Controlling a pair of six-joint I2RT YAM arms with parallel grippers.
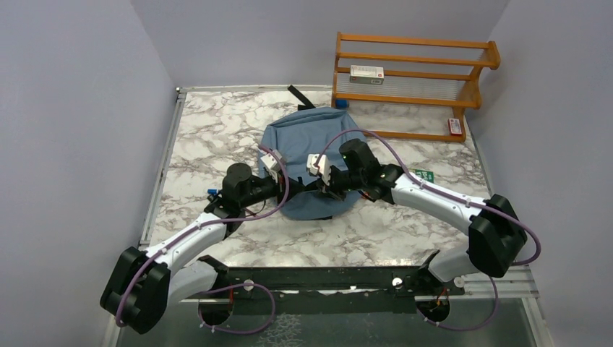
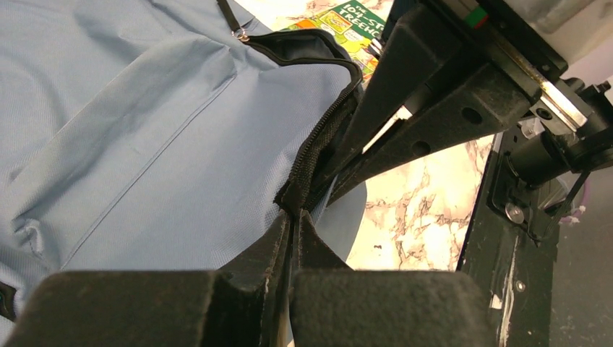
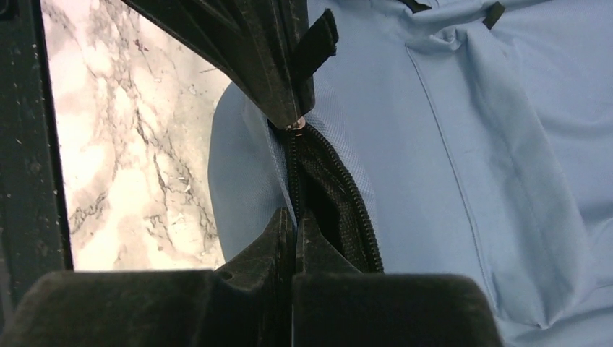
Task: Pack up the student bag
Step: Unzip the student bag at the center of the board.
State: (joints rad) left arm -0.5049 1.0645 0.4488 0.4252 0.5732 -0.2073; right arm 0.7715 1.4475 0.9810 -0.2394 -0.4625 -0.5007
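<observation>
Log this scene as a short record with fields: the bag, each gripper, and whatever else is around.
bag: blue bag lying on the marble table, zipper partly open at the near edge
left gripper: shut on the bag's zipper edge
right gripper: shut on the same zipper edge, close to the left one
book: green book on the table beyond the bag's opening
rack: wooden rack at the far right, a box on one shelf
</observation>
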